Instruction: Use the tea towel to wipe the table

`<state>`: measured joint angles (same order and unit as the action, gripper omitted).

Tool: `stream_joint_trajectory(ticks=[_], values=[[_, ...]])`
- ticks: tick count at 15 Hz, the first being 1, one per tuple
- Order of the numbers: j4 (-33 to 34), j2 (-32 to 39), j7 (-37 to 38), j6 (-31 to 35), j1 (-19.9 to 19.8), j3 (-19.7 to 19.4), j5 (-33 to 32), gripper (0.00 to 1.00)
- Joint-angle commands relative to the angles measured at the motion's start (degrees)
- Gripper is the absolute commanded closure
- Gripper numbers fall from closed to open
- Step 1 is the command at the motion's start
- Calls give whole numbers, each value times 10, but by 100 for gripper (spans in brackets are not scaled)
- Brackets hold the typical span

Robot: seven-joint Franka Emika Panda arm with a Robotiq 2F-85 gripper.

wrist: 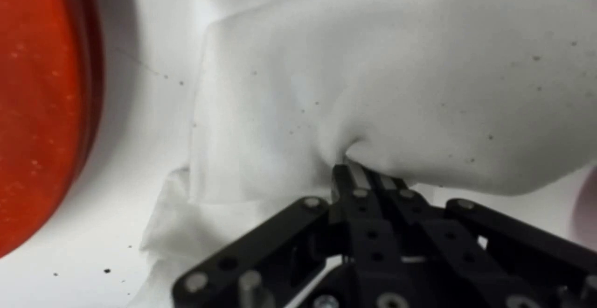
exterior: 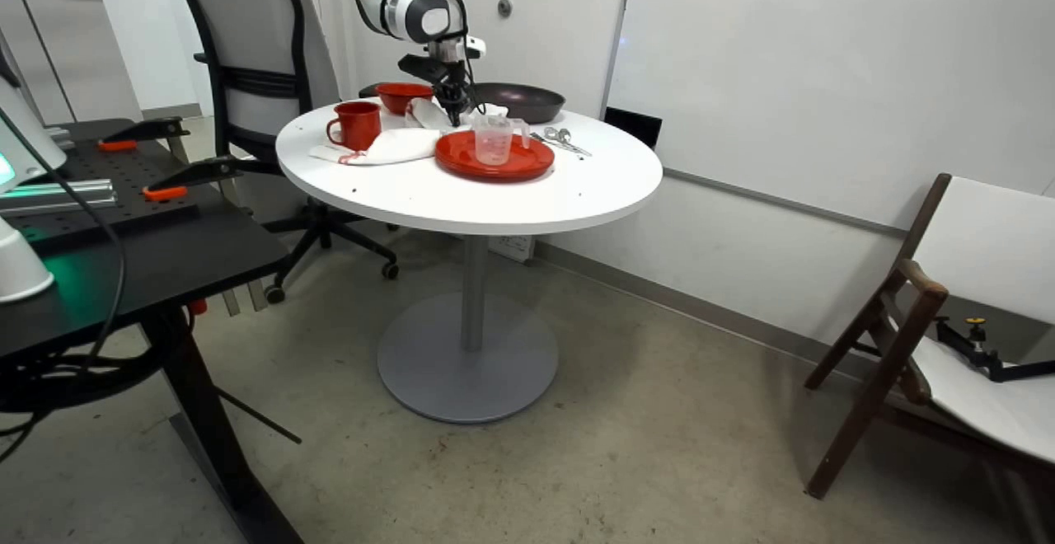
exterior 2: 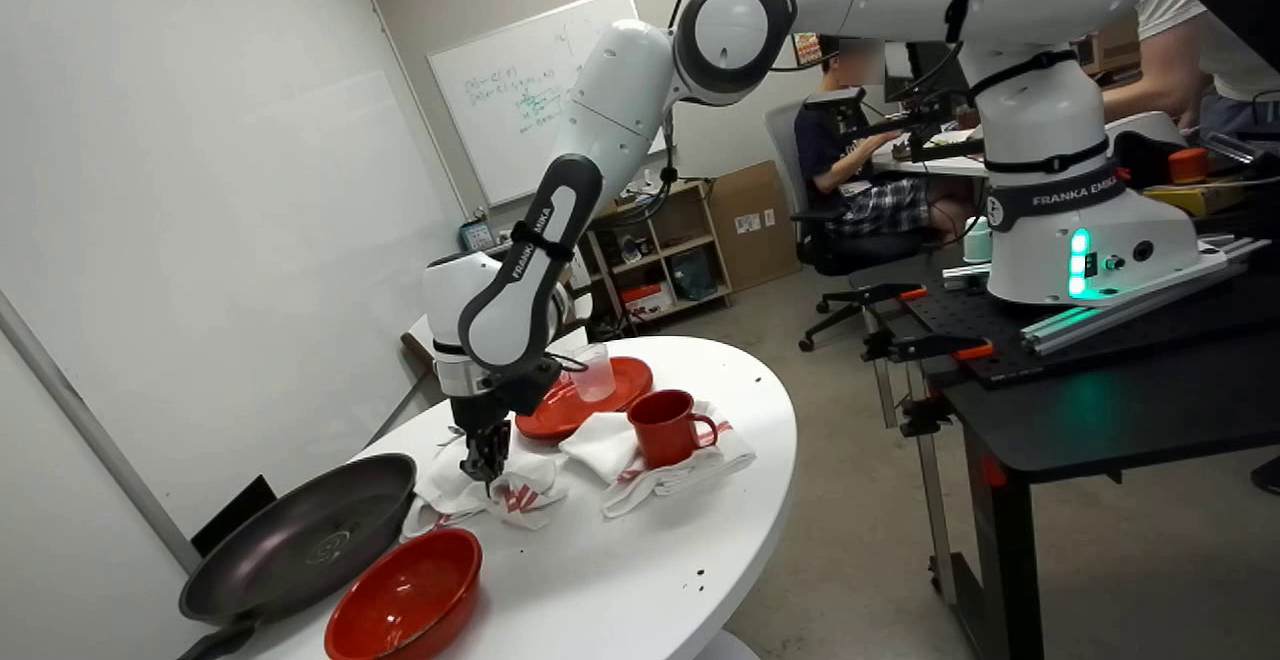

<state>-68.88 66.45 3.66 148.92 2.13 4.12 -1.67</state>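
The black fingers [wrist: 361, 214] are almost together in the wrist view, pinching a small fold of the white fabric tea towel with red stripes [wrist: 396, 79] at their tips; the rest of it lies loosely bunched on the round white-topped desk [exterior: 602, 177], between the flat red round plate [exterior: 456, 158] and the deep red bowl [exterior 2: 405, 595], just beside the dark round frying pan [exterior 2: 300, 530]. Dark specks [wrist: 107, 270] lie on the desk and on the towel itself, so the wiping probably has most of its work ahead. The likeliest failure is slipping: so little fabric is held that a hard drag could pull it free. The loose ends are the next worry, since a sweep towards the plate might nudge it and topple the clear plastic measuring cup [exterior: 493, 144] standing on it. A sweep the opposite way could shove the bowl. The red mug with a handle [exterior: 360, 125] stands on a second folded white cloth [exterior: 404, 147]; whether the two cloths touch cannot be told, and if they catch, the mug could ride along. Lifting the towel may shake its specks back down onto the desk.
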Motion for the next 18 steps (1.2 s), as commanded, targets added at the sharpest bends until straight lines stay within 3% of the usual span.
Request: stream_joint_trajectory(ticks=[1,6,7,8,18], values=[[8,20,-30,-8,3,14,15,99],[-5,9,-47,-9,5,15,10,99],[-7,8,-50,-10,5,14,9,71],[-9,6,-52,-8,5,15,9,70],[-23,6,-74,-11,3,22,9,1]])
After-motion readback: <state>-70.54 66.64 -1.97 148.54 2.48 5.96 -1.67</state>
